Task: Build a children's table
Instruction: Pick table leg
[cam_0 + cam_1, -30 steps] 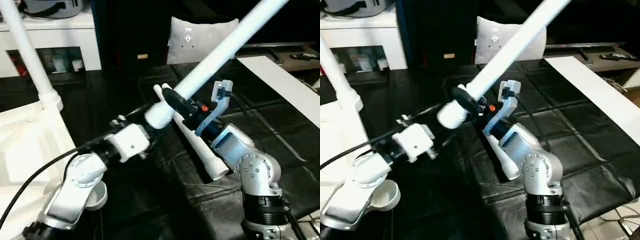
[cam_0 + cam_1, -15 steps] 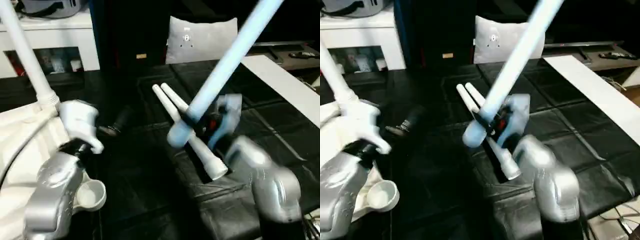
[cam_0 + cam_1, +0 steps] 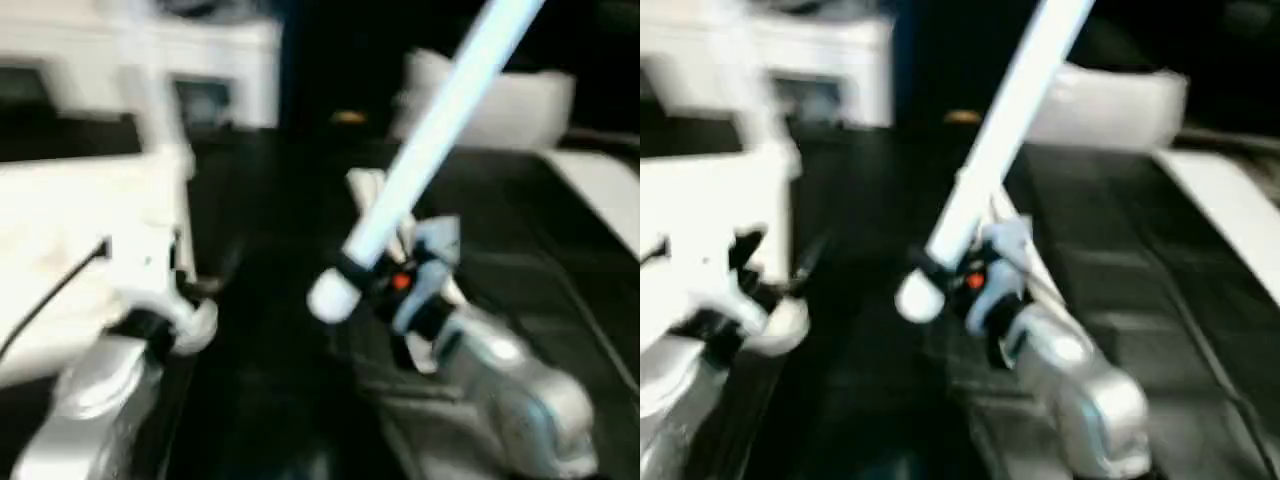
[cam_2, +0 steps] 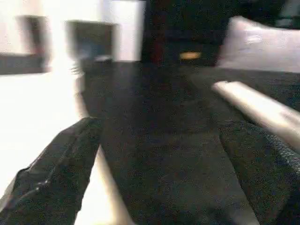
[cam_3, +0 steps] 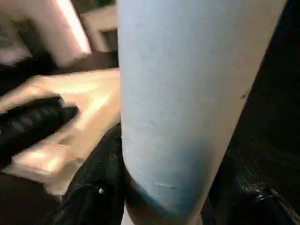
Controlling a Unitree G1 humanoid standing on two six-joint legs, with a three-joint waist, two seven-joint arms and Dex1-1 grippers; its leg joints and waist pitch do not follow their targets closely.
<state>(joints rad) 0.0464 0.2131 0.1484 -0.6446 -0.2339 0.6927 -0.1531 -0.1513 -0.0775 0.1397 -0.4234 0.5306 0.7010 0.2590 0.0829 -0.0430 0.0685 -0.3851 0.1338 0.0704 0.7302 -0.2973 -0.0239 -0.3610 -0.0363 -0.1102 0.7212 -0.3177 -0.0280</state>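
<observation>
Beside the upturned table top (image 3: 70,220), the right hand (image 3: 385,283) grips a white leg (image 3: 430,140); left hand (image 4: 154,159) spread empty. Probably best: align leg squarely over a socket.

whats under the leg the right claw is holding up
Spare white legs lie on the black mat beneath the raised leg, partly hidden by it and by the right claw; their count is unclear.

Tabletop (image 3: 70,230) lies left; loose legs (image 3: 375,195) apparently behind the raised leg (image 3: 440,120).
</observation>
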